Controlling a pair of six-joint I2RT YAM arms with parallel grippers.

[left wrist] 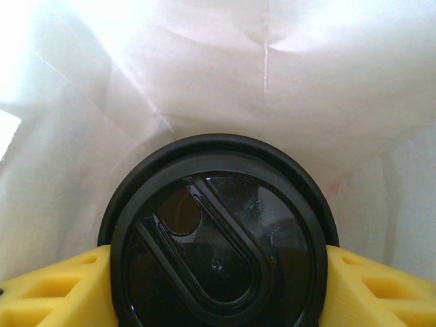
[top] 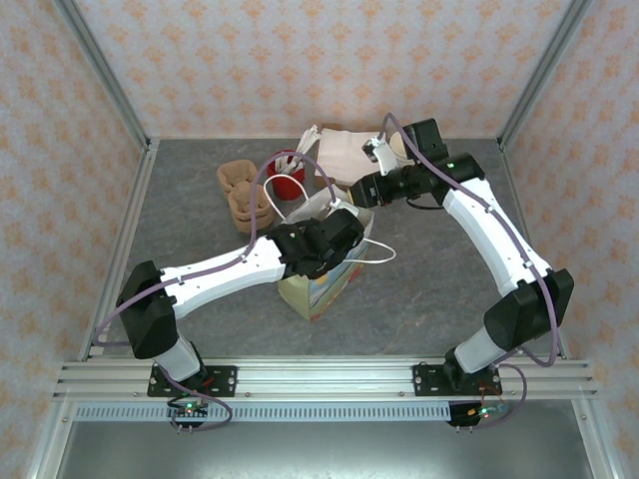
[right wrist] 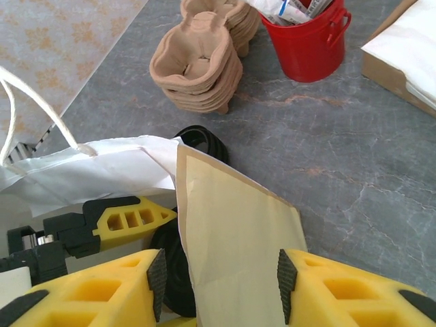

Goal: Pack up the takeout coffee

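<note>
Grip check — my left gripper [left wrist: 218, 276] clamps the black-lidded takeout coffee [left wrist: 218, 225] inside the white paper bag [left wrist: 286, 88]; right gripper [right wrist: 221, 279] straddles its wall, jaws apart.

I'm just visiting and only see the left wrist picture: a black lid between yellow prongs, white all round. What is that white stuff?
Observer: The inside of a white paper bag standing on the table; the left gripper holds the takeout coffee down inside it.
Operator: Is the other arm doing anything?
Observer: The right gripper is at the bag's rim, its fingers apart either side of one wall.
Operator: Anything else about?
Observer: A loose black lid lies on the table just beyond the bag, a red bucket farther off.
</note>
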